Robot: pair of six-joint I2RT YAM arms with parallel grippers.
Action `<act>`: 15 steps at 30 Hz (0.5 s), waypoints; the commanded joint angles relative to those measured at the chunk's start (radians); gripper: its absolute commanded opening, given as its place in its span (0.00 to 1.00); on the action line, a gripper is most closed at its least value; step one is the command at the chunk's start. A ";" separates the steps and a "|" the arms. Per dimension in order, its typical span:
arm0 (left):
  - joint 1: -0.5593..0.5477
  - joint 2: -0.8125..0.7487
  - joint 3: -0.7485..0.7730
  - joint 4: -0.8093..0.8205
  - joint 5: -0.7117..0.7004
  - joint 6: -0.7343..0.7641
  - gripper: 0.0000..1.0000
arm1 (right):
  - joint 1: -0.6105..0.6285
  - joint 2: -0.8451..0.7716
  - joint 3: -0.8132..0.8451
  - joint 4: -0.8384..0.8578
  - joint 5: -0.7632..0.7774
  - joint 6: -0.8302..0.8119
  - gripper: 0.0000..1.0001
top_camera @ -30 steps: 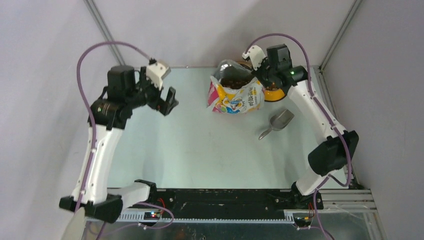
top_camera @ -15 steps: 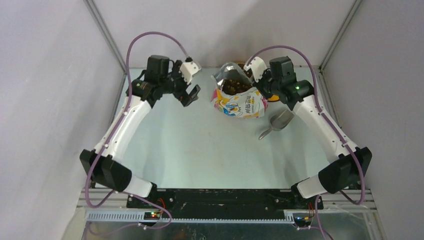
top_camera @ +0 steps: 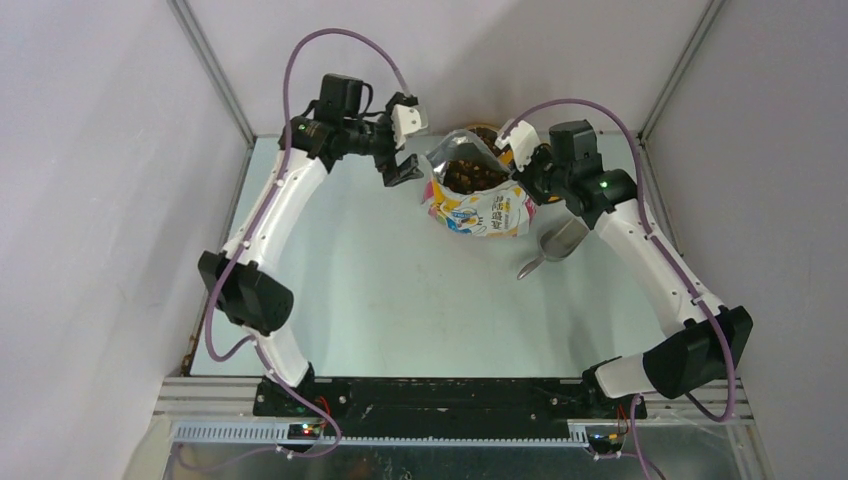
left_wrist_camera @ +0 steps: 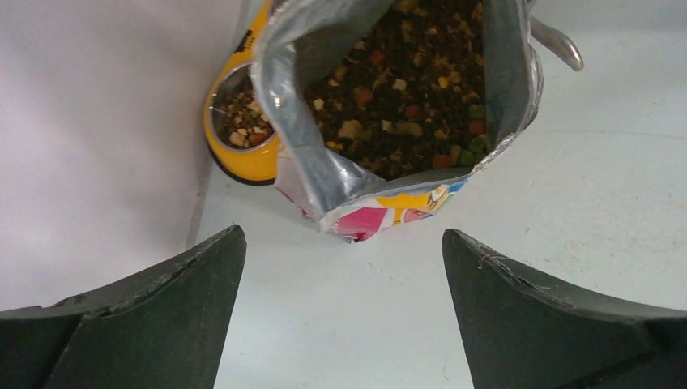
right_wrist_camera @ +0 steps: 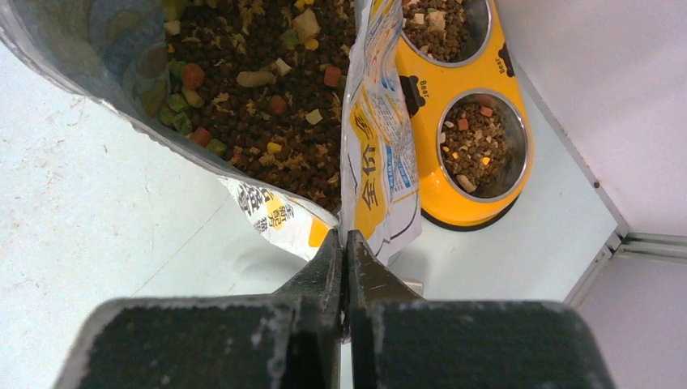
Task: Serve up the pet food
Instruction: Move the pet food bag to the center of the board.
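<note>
Glossy cat-print bag [top_camera: 480, 212] gapes upward, brown kibble [left_wrist_camera: 405, 97] inside; yellow oval feeder [right_wrist_camera: 480, 209] behind.
Right gripper [right_wrist_camera: 347, 243] pinches its rim; left gripper [left_wrist_camera: 340, 243] spread.

Yellow double-bowl feeder [right_wrist_camera: 450, 77] at far edge of bench [top_camera: 400, 290], right of centre; grey metal scoop [top_camera: 550, 248] lying nearby, handle pointing near-left.

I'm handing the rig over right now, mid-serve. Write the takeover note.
Grippers: the right gripper is shut on the rim of the bag, on the feeder side. The left gripper is open beside the bag's other side, touching nothing.
Things: the bag is open with pet food inside. The scoop lies on the table, unheld.
Done: both bowls of the feeder hold kibble.
Left: probably top up or close out. I cannot tell whether the portions suffice.
</note>
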 commanded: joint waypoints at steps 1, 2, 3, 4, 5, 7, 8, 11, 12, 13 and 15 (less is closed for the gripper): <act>-0.018 0.045 0.039 -0.088 0.041 0.120 0.98 | -0.012 -0.102 0.043 0.128 -0.035 -0.001 0.00; -0.020 0.051 0.032 -0.093 0.038 0.130 0.97 | -0.012 -0.107 0.043 0.126 -0.039 0.001 0.00; -0.020 0.053 0.028 -0.090 0.028 0.133 0.97 | -0.012 -0.109 0.045 0.120 -0.046 0.002 0.00; -0.022 0.059 0.021 -0.081 0.025 0.138 0.97 | -0.012 -0.113 0.046 0.117 -0.050 0.005 0.00; -0.024 0.065 0.018 -0.074 0.016 0.139 0.96 | -0.011 -0.114 0.049 0.111 -0.056 0.006 0.00; -0.026 0.083 0.020 -0.056 0.006 0.137 0.95 | -0.011 -0.119 0.049 0.101 -0.065 0.005 0.00; -0.027 0.088 0.030 -0.050 0.004 0.137 0.93 | -0.012 -0.123 0.048 0.096 -0.067 0.004 0.00; -0.037 0.120 0.062 -0.063 0.018 0.145 0.87 | -0.012 -0.128 0.040 0.091 -0.068 0.002 0.00; -0.039 0.126 0.074 -0.076 0.021 0.155 0.80 | -0.012 -0.130 0.037 0.089 -0.067 0.001 0.00; -0.046 0.134 0.079 -0.081 0.022 0.161 0.77 | -0.013 -0.131 0.036 0.088 -0.067 0.001 0.00; -0.060 0.147 0.090 -0.103 0.013 0.191 0.64 | -0.016 -0.131 0.036 0.083 -0.067 -0.002 0.00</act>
